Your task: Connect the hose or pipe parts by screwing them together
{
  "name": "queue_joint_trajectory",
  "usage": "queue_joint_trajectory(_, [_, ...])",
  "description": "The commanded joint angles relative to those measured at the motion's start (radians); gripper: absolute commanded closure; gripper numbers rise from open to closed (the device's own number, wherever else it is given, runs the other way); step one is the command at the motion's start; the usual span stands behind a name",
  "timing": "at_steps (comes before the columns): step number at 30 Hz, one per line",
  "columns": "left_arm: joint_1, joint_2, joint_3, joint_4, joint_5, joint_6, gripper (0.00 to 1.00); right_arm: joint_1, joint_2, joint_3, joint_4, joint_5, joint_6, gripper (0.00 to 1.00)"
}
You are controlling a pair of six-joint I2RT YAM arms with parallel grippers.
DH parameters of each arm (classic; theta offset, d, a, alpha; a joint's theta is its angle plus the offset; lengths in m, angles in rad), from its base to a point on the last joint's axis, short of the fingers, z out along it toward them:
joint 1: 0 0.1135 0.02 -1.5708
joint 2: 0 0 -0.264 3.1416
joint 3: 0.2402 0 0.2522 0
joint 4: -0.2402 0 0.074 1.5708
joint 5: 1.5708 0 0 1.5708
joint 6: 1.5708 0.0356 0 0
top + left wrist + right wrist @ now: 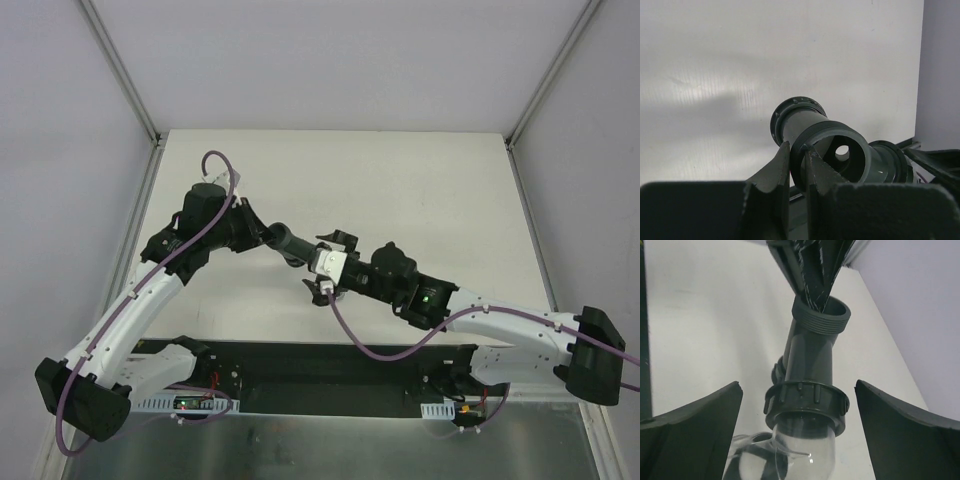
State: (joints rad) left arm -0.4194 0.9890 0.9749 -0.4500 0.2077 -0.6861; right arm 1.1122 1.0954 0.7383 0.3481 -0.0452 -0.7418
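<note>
Over the middle of the table (400,180), the dark grey pipe fitting (810,355) is held between the two arms, with its long body running from the left arm towards the right arm. The left gripper (797,167) is clenched on the fitting. The wall of one open round socket is pinched between the fingers (782,170), one finger outside the rim and the other inside the bore. In the right wrist view, this gripped socket is seen to be threaded on its outside, and it forms the far end of the fitting. A small round hole is visible through the socket in the left wrist view.

The right gripper (799,390) stands fully open and grasps nothing. Its fingers are spread wide, one on each side of the ribbed collar (805,400) at the near end of the fitting, and both are apart from it. The clear connector (805,450) is seated in this collar and projects from it towards the right wrist camera. How far it is screwed in cannot be told.
</note>
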Motion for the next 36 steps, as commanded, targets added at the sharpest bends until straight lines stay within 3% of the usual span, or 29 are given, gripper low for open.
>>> queue_joint_trajectory(1, [-0.002,0.029,0.103,-0.080,0.096,0.005,1.00,0.070,0.069,0.073,-0.081,0.168,-0.260,0.08])
queue_joint_trajectory(3, [0.005,0.056,0.166,-0.136,0.107,0.069,1.00,0.110,0.113,0.087,-0.097,0.221,-0.307,0.19])
queue_joint_trajectory(6, [0.010,0.115,0.240,-0.222,0.131,0.135,1.00,0.139,0.155,0.102,-0.068,0.297,-0.311,0.45])
queue_joint_trajectory(7, [0.011,0.128,0.246,-0.225,0.136,0.141,1.00,0.138,0.161,0.102,-0.051,0.312,-0.288,0.59])
queue_joint_trajectory(10, [0.010,0.113,0.232,-0.193,0.133,0.134,1.00,0.111,0.159,0.111,-0.032,0.228,-0.110,0.69])
queue_joint_trajectory(14, [0.008,0.015,0.118,-0.021,0.089,0.109,1.00,-0.064,0.130,0.028,0.136,-0.040,0.268,0.73])
queue_joint_trajectory(15, [0.005,-0.040,0.047,0.078,0.079,0.112,1.00,-0.101,0.132,0.003,0.185,-0.086,0.462,0.73])
queue_joint_trajectory(16, [0.001,-0.065,0.013,0.117,0.069,0.117,1.00,-0.136,0.136,-0.017,0.234,-0.175,0.539,0.73])
queue_joint_trajectory(17, [-0.008,-0.085,-0.017,0.150,0.044,0.123,1.00,-0.185,0.153,-0.046,0.324,-0.212,0.612,0.72])
queue_joint_trajectory(22, [-0.036,-0.228,-0.212,0.393,0.001,0.166,1.00,-0.265,0.216,-0.068,0.459,-0.314,0.939,0.72])
queue_joint_trajectory(26, [-0.036,-0.271,-0.271,0.425,-0.077,0.161,1.00,-0.359,0.286,-0.108,0.688,-0.373,1.195,0.72])
queue_joint_trajectory(27, [-0.036,-0.267,-0.269,0.422,-0.097,0.164,1.00,-0.371,0.297,-0.114,0.724,-0.386,1.220,0.72])
queue_joint_trajectory(29, [-0.036,-0.256,-0.245,0.381,-0.111,0.160,1.00,-0.380,0.287,-0.119,0.735,-0.409,1.204,0.57])
queue_joint_trajectory(30, [-0.036,-0.238,-0.228,0.357,-0.123,0.154,1.00,-0.380,0.273,-0.120,0.711,-0.403,1.179,0.49])
queue_joint_trajectory(31, [-0.036,-0.225,-0.210,0.332,-0.128,0.146,1.00,-0.379,0.253,-0.122,0.678,-0.380,1.147,0.32])
queue_joint_trajectory(33, [-0.036,-0.182,-0.145,0.237,-0.133,0.125,1.00,-0.371,0.180,-0.126,0.580,-0.355,1.010,0.17])
queue_joint_trajectory(34, [-0.036,-0.168,-0.124,0.203,-0.137,0.117,1.00,-0.364,0.152,-0.132,0.551,-0.325,0.949,0.04])
queue_joint_trajectory(36, [-0.035,-0.129,-0.062,0.110,-0.139,0.094,1.00,-0.325,0.065,-0.120,0.409,-0.274,0.754,0.04])
